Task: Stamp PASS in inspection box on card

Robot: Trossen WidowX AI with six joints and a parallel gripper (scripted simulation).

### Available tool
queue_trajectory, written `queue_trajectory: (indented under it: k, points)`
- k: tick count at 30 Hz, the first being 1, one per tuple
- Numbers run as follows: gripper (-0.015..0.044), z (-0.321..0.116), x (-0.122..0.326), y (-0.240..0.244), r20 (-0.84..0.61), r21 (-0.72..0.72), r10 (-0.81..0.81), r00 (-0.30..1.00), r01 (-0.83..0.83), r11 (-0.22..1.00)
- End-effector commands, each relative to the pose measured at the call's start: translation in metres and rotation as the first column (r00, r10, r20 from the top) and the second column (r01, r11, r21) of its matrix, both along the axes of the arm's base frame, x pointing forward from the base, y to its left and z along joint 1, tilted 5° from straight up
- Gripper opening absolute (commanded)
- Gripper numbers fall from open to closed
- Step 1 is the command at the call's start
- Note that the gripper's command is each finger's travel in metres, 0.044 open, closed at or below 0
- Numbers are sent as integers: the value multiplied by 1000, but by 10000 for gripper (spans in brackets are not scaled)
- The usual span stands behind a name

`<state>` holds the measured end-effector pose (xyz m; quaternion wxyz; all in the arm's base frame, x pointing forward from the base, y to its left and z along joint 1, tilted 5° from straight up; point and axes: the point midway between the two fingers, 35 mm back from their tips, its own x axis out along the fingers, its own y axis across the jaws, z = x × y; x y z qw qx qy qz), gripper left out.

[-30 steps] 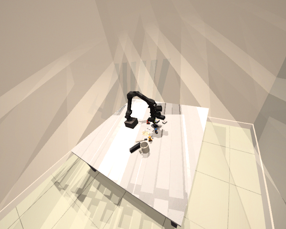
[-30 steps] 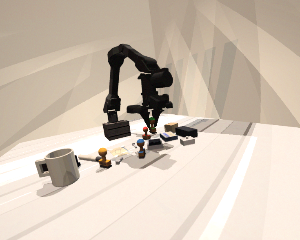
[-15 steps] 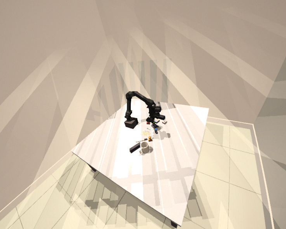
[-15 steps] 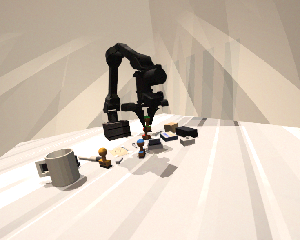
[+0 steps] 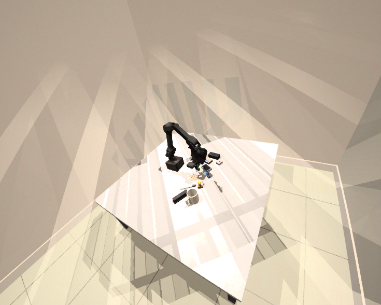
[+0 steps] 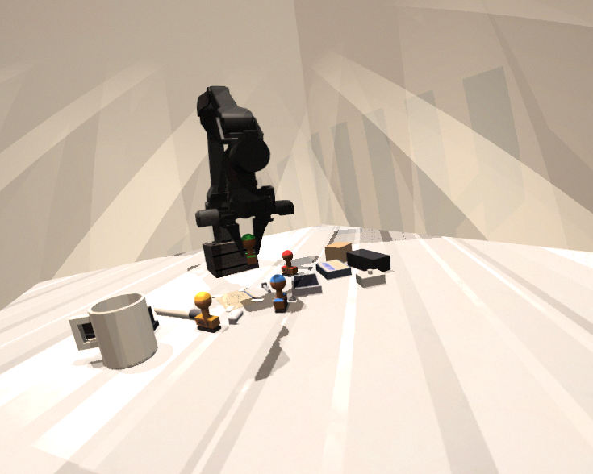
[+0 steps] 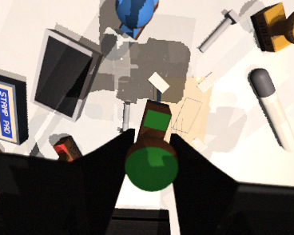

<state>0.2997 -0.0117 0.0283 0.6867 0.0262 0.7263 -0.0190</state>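
Observation:
My gripper (image 5: 197, 166) (image 6: 250, 254) (image 7: 152, 136) is shut on the green-topped stamp (image 6: 248, 240) (image 7: 151, 168), held upright above the table. In the wrist view the stamp's base overlaps the left edge of the tan card (image 5: 193, 177) (image 6: 233, 299) (image 7: 208, 105). A drawn box (image 7: 194, 100) shows on the card, right of the stamp; faint lines are near its lower left corner. The stamp's underside is hidden. The open dark ink pad (image 5: 206, 167) (image 6: 306, 282) (image 7: 62, 76) lies to the left in the wrist view, beside its STAMP PAD lid (image 6: 333, 268) (image 7: 6, 112).
Blue (image 6: 277, 283) (image 7: 135, 9), red (image 6: 287, 255) (image 7: 68, 149) and yellow (image 6: 202, 300) (image 7: 270, 28) stamps stand around the card. A marker (image 6: 176, 312) (image 7: 270, 104) and mug (image 5: 193, 196) (image 6: 125, 334) are nearby. A black block (image 6: 368, 259) and brown box (image 6: 338, 251) are behind the lid.

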Motion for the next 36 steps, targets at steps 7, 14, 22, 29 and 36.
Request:
queue_trajectory:
  k: [7,14,22,29,36]
  points:
    - [0,1,-22,-46,7,-12,-50,999,51,999]
    - [0,-1,-22,-47,7,-12,-51,999,51,999]
    - [0,-6,-22,-47,8,-12,-51,999,51,999]
    - [0,-11,-22,-47,9,-12,-51,999,51,999]
    - [0,-15,-21,-47,9,-12,-51,999,51,999]
